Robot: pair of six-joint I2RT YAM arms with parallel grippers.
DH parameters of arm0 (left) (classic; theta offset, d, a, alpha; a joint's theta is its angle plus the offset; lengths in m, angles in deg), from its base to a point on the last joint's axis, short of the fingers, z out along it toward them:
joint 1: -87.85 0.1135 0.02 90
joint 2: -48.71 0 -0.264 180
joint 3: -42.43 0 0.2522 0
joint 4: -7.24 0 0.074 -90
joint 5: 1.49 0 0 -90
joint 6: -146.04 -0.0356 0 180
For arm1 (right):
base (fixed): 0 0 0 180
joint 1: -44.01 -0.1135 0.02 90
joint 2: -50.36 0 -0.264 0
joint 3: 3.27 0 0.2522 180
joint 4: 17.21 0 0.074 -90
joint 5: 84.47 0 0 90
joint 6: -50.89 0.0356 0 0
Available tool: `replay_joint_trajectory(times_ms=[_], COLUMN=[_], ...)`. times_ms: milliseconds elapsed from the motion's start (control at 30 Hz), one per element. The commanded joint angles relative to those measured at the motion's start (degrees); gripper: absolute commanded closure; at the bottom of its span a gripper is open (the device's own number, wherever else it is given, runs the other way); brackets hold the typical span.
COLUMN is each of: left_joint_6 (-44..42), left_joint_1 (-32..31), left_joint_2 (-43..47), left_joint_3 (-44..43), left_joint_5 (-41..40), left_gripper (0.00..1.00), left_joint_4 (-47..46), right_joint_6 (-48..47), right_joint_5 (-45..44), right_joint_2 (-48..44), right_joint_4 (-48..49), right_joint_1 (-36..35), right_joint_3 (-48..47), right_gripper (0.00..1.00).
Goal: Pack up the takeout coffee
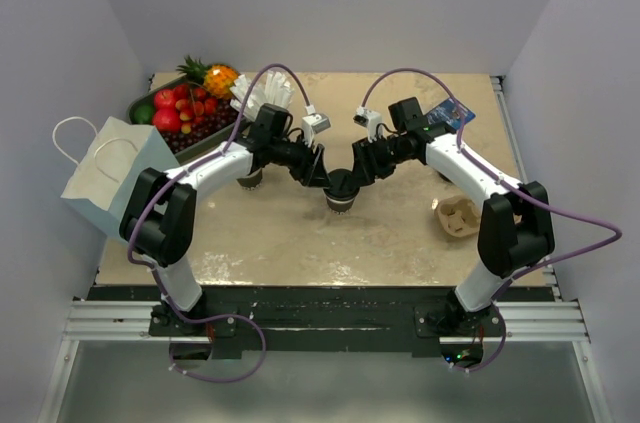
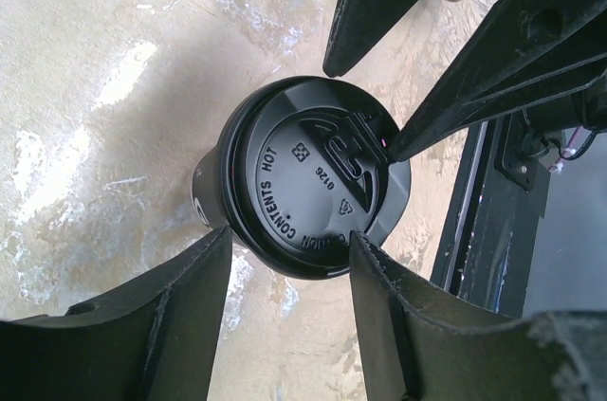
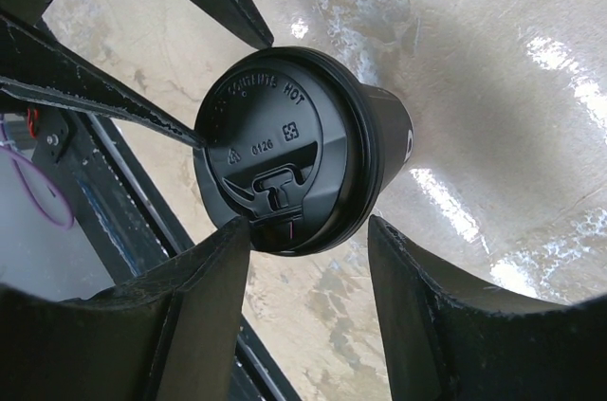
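The takeout coffee (image 1: 341, 195) stands upright at mid-table, a dark brown cup with a round black lid (image 2: 303, 188). Both grippers hang over it from opposite sides. My left gripper (image 1: 323, 176) is open. In its wrist view (image 2: 289, 240) its tips sit at the near rim of the lid, one on each side. My right gripper (image 1: 358, 172) is open. In its wrist view (image 3: 308, 227) its tips sit likewise at the lid (image 3: 275, 164), above the cup's wall (image 3: 387, 136). Neither holds anything. One of the right gripper's fingers (image 2: 474, 69) points its tip onto the lid's top.
A white paper bag (image 1: 105, 178) stands at the left edge. A dark tray of fruit (image 1: 180, 113) is at the back left. A cardboard cup carrier (image 1: 458, 216) lies at the right. A blue packet (image 1: 450, 113) is at the back right. A cup of white sticks is partly under the left arm.
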Motion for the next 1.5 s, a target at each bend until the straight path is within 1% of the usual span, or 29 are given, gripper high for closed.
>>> replay_joint_trajectory(times_ms=[0, 367, 700, 933, 1067, 1200, 1367, 1467], left_joint_6=[-1.7, -3.6, -4.5, -5.5, -6.5, -8.3, -7.6, -7.1], left_joint_1=[-0.5, -1.2, -2.2, -2.1, -2.0, -2.0, -2.0, -2.0], left_joint_2=[1.8, 2.2, 1.5, 0.4, 0.0, -3.3, -3.1, -3.0], left_joint_3=[-1.9, -1.5, -2.0, -3.5, -4.4, -7.8, -7.2, -7.5], left_joint_5=[0.4, -0.6, -2.0, -2.0, -1.7, 0.0, 1.2, 1.1], left_gripper=[0.44, 0.44, 0.43, 0.43, 0.43, 0.44, 0.44, 0.41], left_joint_4=[0.5, 1.4, 1.8, 3.6, 4.3, 9.4, 8.1, 8.2], right_joint_6=[0.7, -0.3, -0.1, -0.2, -0.2, -0.3, -0.6, -0.8], right_joint_5=[-0.7, -1.3, -1.0, 4.1, 4.9, 6.5, 7.3, 7.8], right_joint_2=[-1.0, -2.5, -1.7, 0.0, 1.2, 2.3, 3.9, 4.7], right_joint_4=[0.4, -1.2, -0.5, 0.6, 0.9, 1.2, 0.7, 0.5], right_joint_1=[-0.3, -0.4, -0.5, -0.5, -0.4, -0.4, -0.4, -0.3], right_joint_3=[0.4, 2.9, 2.7, 2.1, 1.9, 1.3, 0.0, -0.7], right_gripper=[0.44, 0.44, 0.44, 0.42, 0.41, 0.40, 0.40, 0.39])
